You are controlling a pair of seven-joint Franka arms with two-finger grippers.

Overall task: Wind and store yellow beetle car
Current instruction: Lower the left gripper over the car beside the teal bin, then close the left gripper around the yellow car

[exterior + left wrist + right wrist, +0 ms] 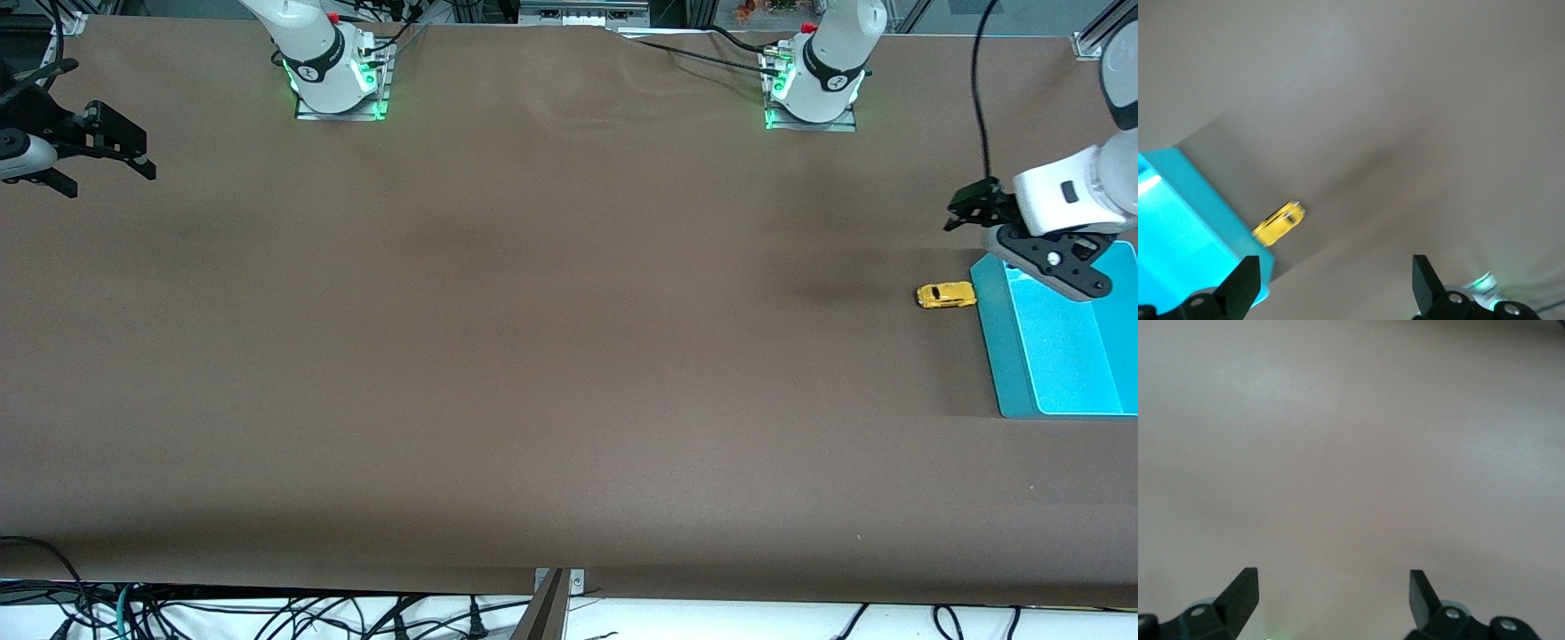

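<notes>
The yellow beetle car point(946, 294) stands on the brown table, close against the outer wall of a cyan bin point(994, 347) at the left arm's end of the table. My left gripper point(960, 212) is open and empty, up in the air over the table by the bin's corner nearest the robots' bases. In the left wrist view the car point(1279, 223) shows beside the bin point(1191, 200), ahead of my open left gripper point(1335, 283) and apart from it. My right gripper point(111, 178) is open and empty and waits at the right arm's end of the table. The right wrist view shows only bare table past the right gripper point(1331, 593).
The bin's inside shows nothing in the part in view. The left arm's wrist hangs over the bin's end nearest the bases. The two arm bases point(338, 71) stand along the table edge farthest from the front camera. Cables lie below the near edge.
</notes>
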